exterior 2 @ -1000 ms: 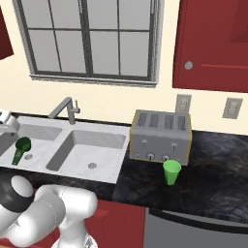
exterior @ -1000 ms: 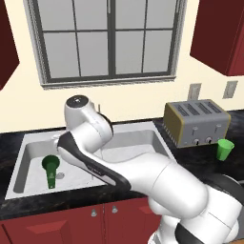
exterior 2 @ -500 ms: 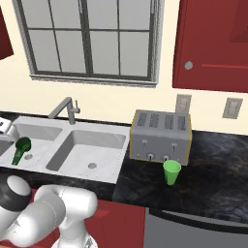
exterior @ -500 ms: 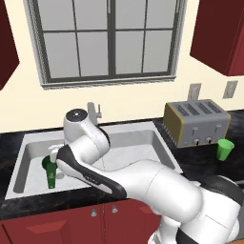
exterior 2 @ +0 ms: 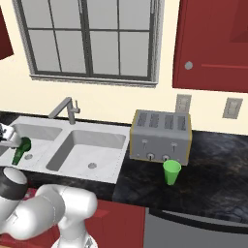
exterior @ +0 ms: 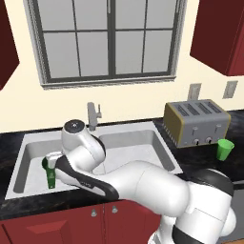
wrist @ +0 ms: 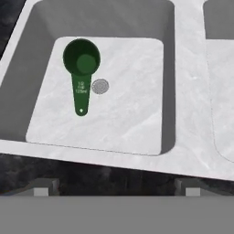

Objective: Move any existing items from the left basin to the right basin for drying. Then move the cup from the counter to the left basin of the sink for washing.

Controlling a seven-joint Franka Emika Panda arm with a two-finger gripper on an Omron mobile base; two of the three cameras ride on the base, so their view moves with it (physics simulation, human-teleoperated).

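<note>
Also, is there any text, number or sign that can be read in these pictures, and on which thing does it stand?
Dark green scoop in the left basin: small pale marks on its handle, reading '1/2 cup 125ml'.
Toaster, cup, faucet, cabinets: no text visible.

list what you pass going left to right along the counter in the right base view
dark green item in the left basin → faucet → right basin → toaster → cup
</note>
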